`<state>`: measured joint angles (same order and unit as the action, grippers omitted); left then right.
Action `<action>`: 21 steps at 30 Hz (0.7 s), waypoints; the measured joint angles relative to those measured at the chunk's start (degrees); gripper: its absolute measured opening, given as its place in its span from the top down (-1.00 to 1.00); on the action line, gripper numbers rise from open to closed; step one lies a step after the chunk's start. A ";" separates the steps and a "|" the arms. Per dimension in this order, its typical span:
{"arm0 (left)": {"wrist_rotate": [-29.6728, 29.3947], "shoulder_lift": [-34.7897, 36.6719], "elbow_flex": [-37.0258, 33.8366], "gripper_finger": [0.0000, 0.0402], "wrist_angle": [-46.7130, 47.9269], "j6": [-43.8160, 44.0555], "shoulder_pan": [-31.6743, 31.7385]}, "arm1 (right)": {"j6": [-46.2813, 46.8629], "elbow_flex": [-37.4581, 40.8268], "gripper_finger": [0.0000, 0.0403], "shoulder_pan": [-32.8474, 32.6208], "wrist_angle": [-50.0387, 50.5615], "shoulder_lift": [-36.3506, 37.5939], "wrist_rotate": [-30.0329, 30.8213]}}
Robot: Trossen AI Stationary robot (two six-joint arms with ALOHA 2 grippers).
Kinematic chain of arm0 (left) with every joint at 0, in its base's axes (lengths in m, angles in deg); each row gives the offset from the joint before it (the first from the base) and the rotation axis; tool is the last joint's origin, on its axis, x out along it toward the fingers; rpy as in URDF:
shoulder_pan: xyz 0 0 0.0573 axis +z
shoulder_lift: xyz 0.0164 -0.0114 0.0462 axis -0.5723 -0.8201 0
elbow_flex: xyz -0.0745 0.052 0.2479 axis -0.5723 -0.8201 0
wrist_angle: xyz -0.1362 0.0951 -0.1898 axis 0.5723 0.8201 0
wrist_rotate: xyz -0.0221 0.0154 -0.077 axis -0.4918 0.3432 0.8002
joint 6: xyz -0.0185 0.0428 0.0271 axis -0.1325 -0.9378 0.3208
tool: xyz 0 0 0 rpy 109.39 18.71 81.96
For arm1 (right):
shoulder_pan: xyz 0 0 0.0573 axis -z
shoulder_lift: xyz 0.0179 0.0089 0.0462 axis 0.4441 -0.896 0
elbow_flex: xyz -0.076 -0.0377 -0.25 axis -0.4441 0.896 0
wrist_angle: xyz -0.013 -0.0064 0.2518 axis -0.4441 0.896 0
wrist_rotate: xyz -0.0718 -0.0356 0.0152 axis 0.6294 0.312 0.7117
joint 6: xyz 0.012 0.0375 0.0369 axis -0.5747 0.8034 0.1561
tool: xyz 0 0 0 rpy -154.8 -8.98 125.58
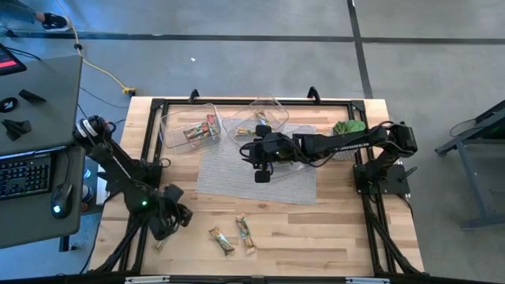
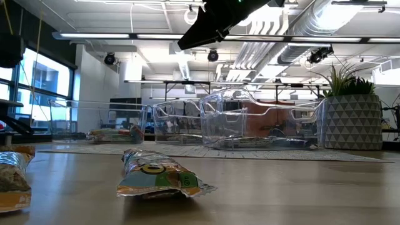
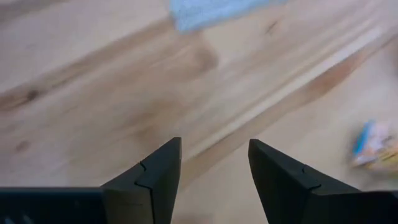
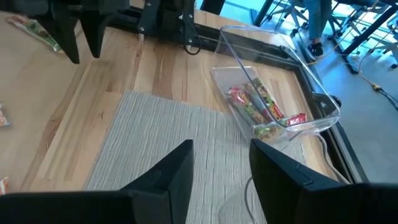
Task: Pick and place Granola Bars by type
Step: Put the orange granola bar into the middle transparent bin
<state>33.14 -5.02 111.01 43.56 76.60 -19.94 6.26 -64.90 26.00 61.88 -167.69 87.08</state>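
Note:
Two granola bars [image 1: 221, 239] [image 1: 246, 233] lie flat on the bare wood near the table's near edge; the low view shows one green-tan bar [image 2: 156, 178] close up and another at its left edge [image 2: 12, 178]. More bars, red and green, lie in the left clear tub [image 1: 201, 130] [image 4: 264, 106] and in the middle tub [image 1: 254, 125]. My left gripper [image 1: 181, 215] [image 3: 214, 146] is open over bare wood at the near left, with a bar [image 3: 373, 143] off to one side. My right gripper [image 1: 262, 172] [image 4: 221, 146] is open above the grey mat [image 1: 252, 177] and holds nothing.
A potted plant [image 1: 347, 126] [image 2: 350, 119] stands at the far right of the table, beside the tubs. A black frame [image 1: 237, 102] runs around the table edge. A desk with a keyboard [image 1: 24, 173] stands off the table's left. Bare wood lies right of the loose bars.

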 joint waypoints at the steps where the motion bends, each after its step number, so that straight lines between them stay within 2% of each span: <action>1: 2.89 0.11 0.20 0.10 0.22 -1.55 0.97 | 0.00 0.00 0.30 0.00 -0.04 0.00 0.00; 5: 15.67 0.42 1.03 0.10 -0.64 -7.14 4.11 | 0.00 0.00 0.30 0.01 -0.31 0.00 -0.02; 10: 27.13 0.42 1.01 0.10 -1.32 -10.86 5.13 | -0.01 0.00 0.30 0.00 -0.31 0.00 -0.02; 15: 33.75 0.42 1.01 0.10 -2.67 -11.20 4.96 | -0.44 0.00 0.30 0.01 -0.29 0.00 -0.02; 21: 34.43 0.42 1.01 0.10 -2.76 -9.66 4.98 | -0.61 0.00 0.30 0.01 -0.28 0.00 -0.02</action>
<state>67.57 -4.60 112.02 40.80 66.94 -14.96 5.64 -64.90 26.01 61.59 -167.69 87.05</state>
